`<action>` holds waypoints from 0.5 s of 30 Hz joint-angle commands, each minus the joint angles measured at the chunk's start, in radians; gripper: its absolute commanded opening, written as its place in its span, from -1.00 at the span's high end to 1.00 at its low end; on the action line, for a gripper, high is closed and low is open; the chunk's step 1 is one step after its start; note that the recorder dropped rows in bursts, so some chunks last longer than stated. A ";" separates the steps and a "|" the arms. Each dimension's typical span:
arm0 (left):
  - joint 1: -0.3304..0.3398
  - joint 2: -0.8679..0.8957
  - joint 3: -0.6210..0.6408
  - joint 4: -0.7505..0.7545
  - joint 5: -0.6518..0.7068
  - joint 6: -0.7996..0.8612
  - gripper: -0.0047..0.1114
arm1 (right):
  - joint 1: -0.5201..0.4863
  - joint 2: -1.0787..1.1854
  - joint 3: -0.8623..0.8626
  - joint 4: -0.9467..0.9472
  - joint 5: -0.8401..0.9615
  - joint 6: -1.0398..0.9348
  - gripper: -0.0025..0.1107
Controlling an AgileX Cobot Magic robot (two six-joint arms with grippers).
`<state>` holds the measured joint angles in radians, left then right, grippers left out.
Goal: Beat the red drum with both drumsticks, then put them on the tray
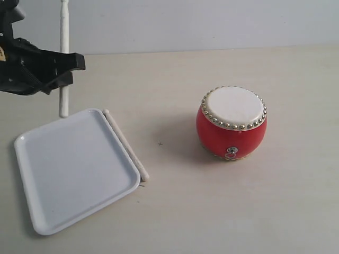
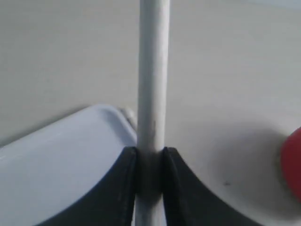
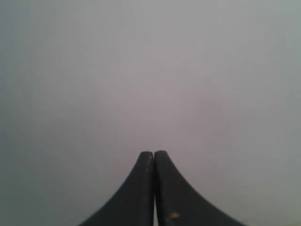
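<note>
Drumstick one (image 1: 64, 32) stands upright, pinched by the left gripper (image 1: 67, 69), arm level over the tray's (image 1: 69, 174) far corner. Drumstick two (image 1: 126, 144) lies on the tabletop (image 1: 180, 217) against the tray's right rim. Right gripper (image 3: 154, 156) closed, empty.

The exterior camera looks steeply down on the pale beige bench (image 1: 222, 211), the left wrist camera peers close past the black left hand (image 2: 150, 153), sharing the flat white plastic tray (image 2: 61, 155) and glossy red drum (image 2: 294, 162), and the right faces blank grey.
</note>
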<state>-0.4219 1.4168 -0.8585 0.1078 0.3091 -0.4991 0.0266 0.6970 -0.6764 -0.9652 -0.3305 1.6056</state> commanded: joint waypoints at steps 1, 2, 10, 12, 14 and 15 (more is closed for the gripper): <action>0.021 -0.007 -0.065 -0.026 0.225 0.048 0.92 | 0.005 0.352 -0.279 -0.716 -0.354 0.520 0.96; 0.023 -0.009 -0.065 -0.038 0.247 0.085 0.92 | 0.023 0.442 -0.341 -0.712 -0.475 0.520 0.96; 0.025 -0.049 -0.026 -0.040 0.311 0.184 0.92 | 0.183 0.806 -0.598 -0.779 -0.431 0.421 0.96; 0.025 -0.068 -0.023 -0.026 0.311 0.190 0.92 | 0.183 0.813 -0.613 -0.779 -0.244 0.339 0.96; 0.026 -0.088 -0.023 -0.024 0.301 0.190 0.92 | 0.183 0.813 -0.628 -0.779 -0.021 0.237 0.96; 0.026 -0.094 -0.023 -0.024 0.295 0.196 0.92 | 0.183 0.813 -0.639 -0.779 0.085 0.180 0.96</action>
<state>-0.4000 1.3486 -0.8848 0.0770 0.6204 -0.3178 0.2109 1.5129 -1.2844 -1.7547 -0.5264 1.9228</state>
